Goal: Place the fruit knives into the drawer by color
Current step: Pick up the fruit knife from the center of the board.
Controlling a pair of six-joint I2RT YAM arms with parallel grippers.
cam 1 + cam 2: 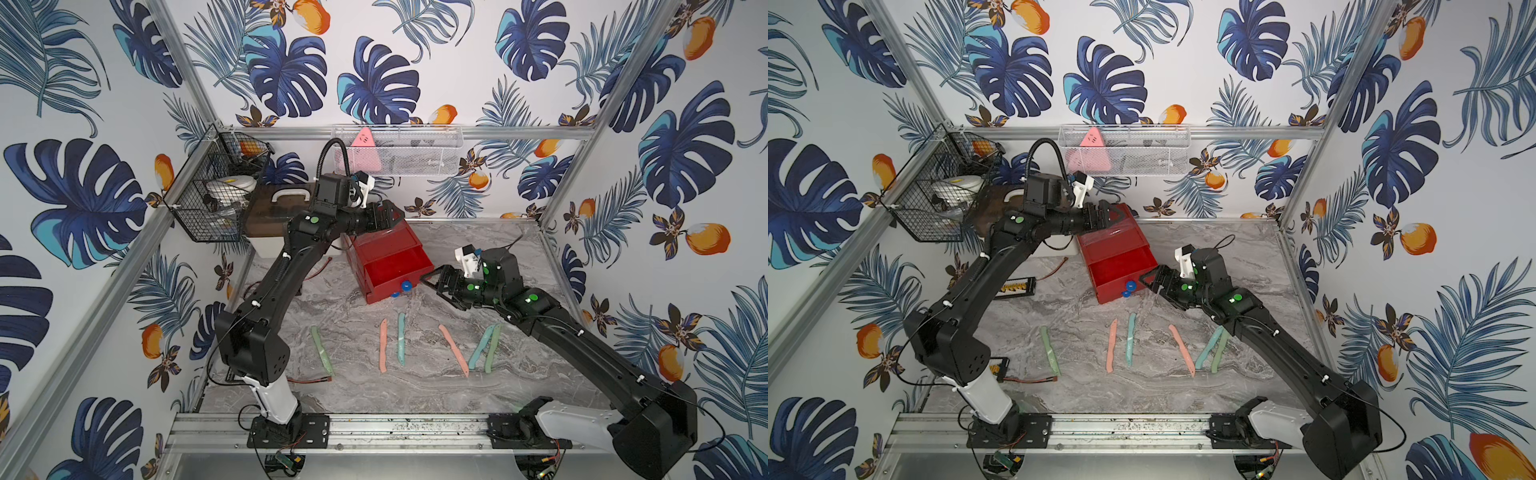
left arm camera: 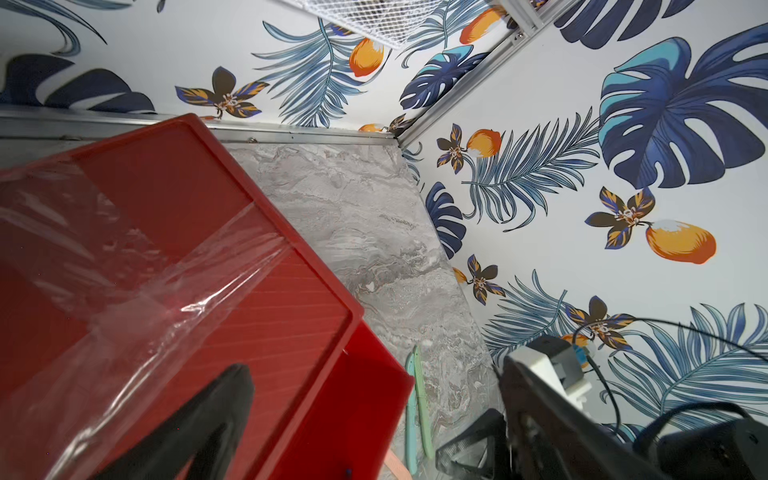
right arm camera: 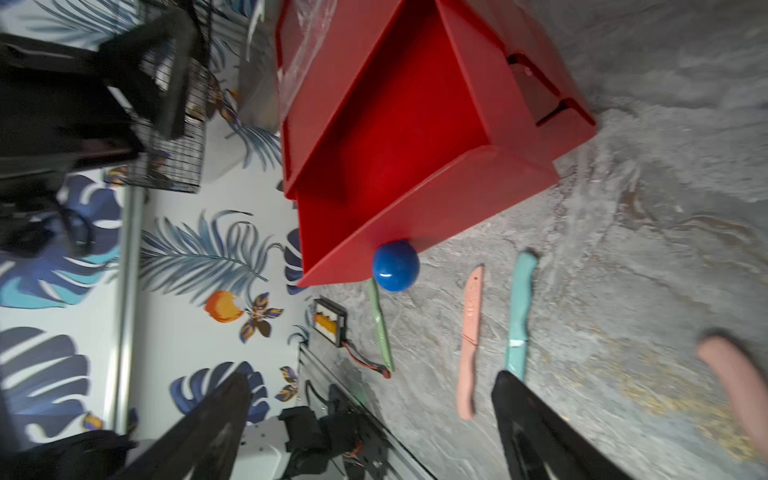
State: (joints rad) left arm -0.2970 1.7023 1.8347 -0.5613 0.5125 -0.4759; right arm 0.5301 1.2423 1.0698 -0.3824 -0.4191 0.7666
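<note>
Drawer (image 1: 390, 266) stands glossy red, blue-knobbed, pulled open.

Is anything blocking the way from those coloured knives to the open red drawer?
Nothing visible does. The top drawer stands pulled out and empty, and only bare table lies between it and the knives. The right tool hangs open beside the drawer's front.

I get bright, even light in both top views; shadows on the bench (image 1: 365, 390) are faint. The picture stretches toward the corners. Glare streaks the tape (image 2: 166, 291), and a small highlight sits on the knob (image 3: 395, 266). The pink knife (image 3: 739, 386) closest to the right wrist lens is blurred.
</note>
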